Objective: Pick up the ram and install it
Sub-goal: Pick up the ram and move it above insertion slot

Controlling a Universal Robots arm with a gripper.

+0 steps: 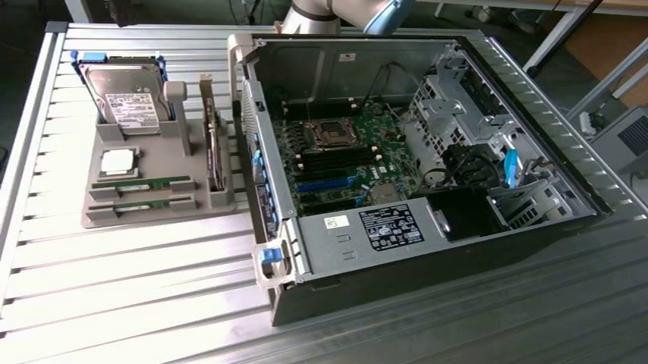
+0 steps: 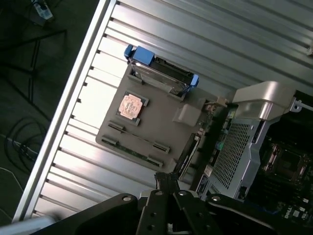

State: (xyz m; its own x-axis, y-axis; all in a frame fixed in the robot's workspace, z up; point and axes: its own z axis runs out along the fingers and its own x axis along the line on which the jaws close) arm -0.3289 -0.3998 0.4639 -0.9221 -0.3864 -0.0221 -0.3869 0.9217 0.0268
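Your tool (image 2: 165,178) hangs over the desk (image 1: 121,288), jaws shut and, as far as the wrist view tells, empty. The ram (image 1: 142,184) stands on edge in the grey holder (image 1: 162,221) beside its twin (image 1: 142,204), at the exterior view's left of the open case (image 1: 405,292). Line up along one stick, grip its flat faces mid-length, and avoid the twin.
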